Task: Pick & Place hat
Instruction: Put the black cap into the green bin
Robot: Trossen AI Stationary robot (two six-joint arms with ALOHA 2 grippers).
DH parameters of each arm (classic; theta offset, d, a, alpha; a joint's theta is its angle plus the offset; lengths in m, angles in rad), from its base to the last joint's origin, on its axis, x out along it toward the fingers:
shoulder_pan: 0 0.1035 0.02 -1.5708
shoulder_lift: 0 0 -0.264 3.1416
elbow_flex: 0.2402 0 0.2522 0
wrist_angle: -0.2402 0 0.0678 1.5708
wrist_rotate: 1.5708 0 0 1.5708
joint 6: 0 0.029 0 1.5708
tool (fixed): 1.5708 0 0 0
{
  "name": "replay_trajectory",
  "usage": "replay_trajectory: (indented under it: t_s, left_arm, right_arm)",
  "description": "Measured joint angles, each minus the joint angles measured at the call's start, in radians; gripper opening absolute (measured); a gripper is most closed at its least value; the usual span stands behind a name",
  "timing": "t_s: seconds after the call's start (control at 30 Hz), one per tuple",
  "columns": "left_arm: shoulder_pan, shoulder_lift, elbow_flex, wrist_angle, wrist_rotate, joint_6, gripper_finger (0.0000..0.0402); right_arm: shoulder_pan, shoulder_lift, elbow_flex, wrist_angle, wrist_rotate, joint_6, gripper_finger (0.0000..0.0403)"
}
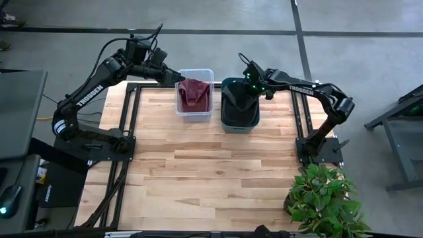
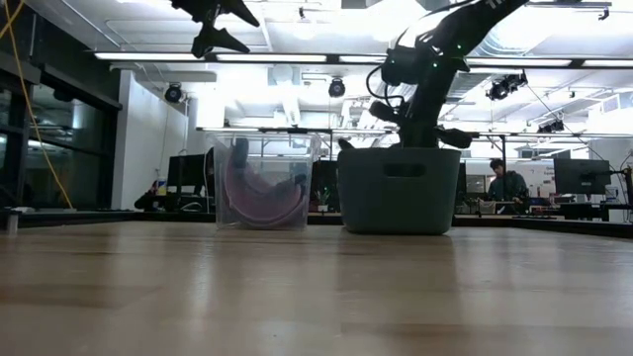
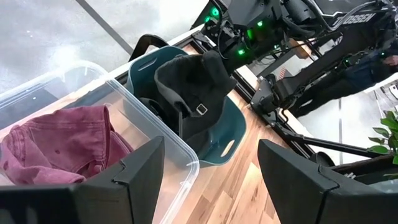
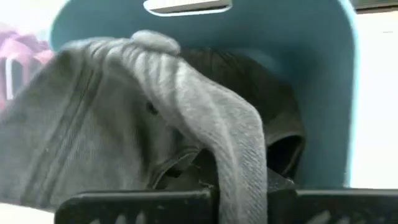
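A dark grey cap (image 3: 193, 93) is held up over a teal bin (image 1: 238, 123) at the table's far side by my right gripper (image 1: 246, 84), which is shut on it. In the right wrist view the cap (image 4: 124, 124) fills the picture in front of the teal bin's wall (image 4: 323, 74). To the left of the teal bin stands a clear plastic bin (image 1: 195, 114) with a maroon cap (image 1: 193, 92) lying inside on its bottom. My left gripper (image 1: 177, 77) hovers open above the clear bin's far left corner, touching nothing. My right gripper pinches a raised fold of the cap's crown (image 4: 239, 162) between its two fingers, coming from above and pointing down. The cap hangs below the fingers, strap buckle (image 3: 200, 109) facing left; its lower part reaches down inside the teal bin (image 3: 231, 127).
The maroon cap (image 3: 62, 143) fills much of the clear bin (image 3: 149, 124). A potted plant (image 1: 324, 198) stands at the table's near right corner. The wooden table (image 1: 211, 172) lies bare in the middle and near side. A person (image 2: 506, 183) sits far behind.
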Motion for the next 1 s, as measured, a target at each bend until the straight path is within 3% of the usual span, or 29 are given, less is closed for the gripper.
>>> replay_trajectory:
  t_s: [0.2, 0.5, 0.6, 1.0]
  left_arm:
    - [0.000, 0.000, 0.000, -0.017, -0.004, 0.000, 0.0241]
    - [0.000, 0.000, 0.000, -0.032, -0.005, 0.001, 0.0241]
    - [0.000, 0.000, 0.000, -0.033, -0.006, 0.000, 0.0241]
    - [0.000, 0.000, 0.000, -0.049, -0.008, 0.000, 0.0241]
  right_arm:
    - [0.000, 0.000, 0.000, -0.017, -0.002, -0.068, 0.0029]
    - [0.000, 0.000, 0.007, 0.018, -0.055, -0.136, 0.0165]
    - [0.000, 0.000, 0.029, 0.017, -0.054, -0.177, 0.0193]
    - [-0.015, 0.000, 0.191, -0.066, 0.003, -0.296, 0.0180]
